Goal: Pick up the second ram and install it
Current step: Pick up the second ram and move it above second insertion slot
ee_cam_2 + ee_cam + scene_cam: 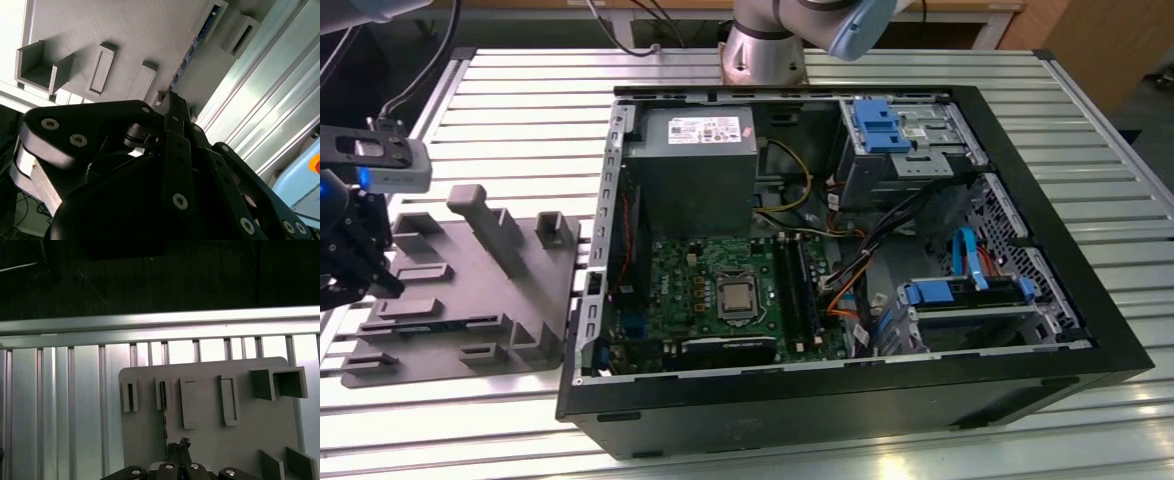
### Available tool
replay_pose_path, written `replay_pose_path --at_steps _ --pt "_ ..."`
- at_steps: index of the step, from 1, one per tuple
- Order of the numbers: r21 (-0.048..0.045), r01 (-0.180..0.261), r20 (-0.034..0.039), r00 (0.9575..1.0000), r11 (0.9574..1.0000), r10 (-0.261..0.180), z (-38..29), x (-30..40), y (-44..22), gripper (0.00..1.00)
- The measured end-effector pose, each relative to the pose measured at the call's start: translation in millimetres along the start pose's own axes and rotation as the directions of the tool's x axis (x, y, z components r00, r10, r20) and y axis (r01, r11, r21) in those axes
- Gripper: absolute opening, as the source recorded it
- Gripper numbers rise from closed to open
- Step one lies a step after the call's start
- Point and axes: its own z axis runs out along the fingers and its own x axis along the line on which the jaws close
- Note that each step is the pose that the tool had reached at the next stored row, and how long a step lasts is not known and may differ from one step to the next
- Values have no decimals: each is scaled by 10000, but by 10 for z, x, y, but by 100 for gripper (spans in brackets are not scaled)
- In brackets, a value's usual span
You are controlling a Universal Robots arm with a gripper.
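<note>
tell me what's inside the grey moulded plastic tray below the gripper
A slim dark memory stick stands edge-on in one slot of the grey moulded plastic tray, in the first wrist view. The black gripper covers part of the tray, so what lies there cannot be seen.

Table [520,90]: ribbed bare metal, brushed, bright sheen. Tray [494,295]: grey moulded plastic, matt, faintly grainy. Computer case [854,410]: black painted metal, matt. Circuit board [687,285]: green, slightly glossy. Gripper [171,100]: black, smooth, dull sheen, bright metal screws.
</note>
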Motion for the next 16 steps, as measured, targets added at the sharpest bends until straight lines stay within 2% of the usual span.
replay_pose_path --at_steps 16 --pt "0 0 0 10000 10000 0 49 7 -3 11"
